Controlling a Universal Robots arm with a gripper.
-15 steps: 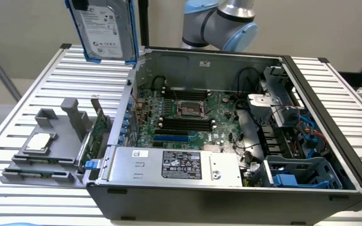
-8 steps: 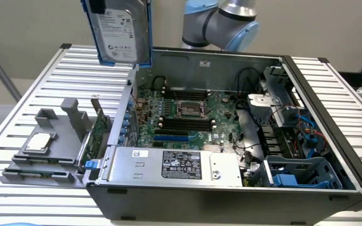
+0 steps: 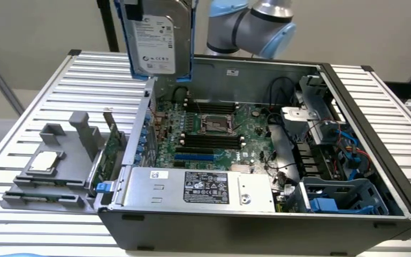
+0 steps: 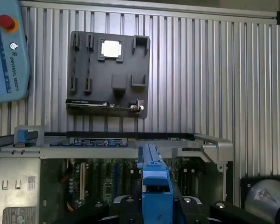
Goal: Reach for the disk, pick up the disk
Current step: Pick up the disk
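While the flat silver-grey disk (image 3: 157,40) with its white printed label and blue plastic rails hangs upright in the air above the open dark-grey computer case (image 3: 263,230), the gripper (image 4: 156,205) is clamped on the disk's blue edge, seen in the wrist view. Inside the case lie a green motherboard (image 3: 213,134), a silver power supply box (image 3: 191,187) and a grey drive cage (image 3: 344,195) (holding a blue part). Beside the case, on the slatted metal table (image 3: 377,101), a grey plastic fixture tray (image 3: 55,166) carries a small square silver chip (image 3: 43,160) and a thin green circuit card (image 3: 109,152).
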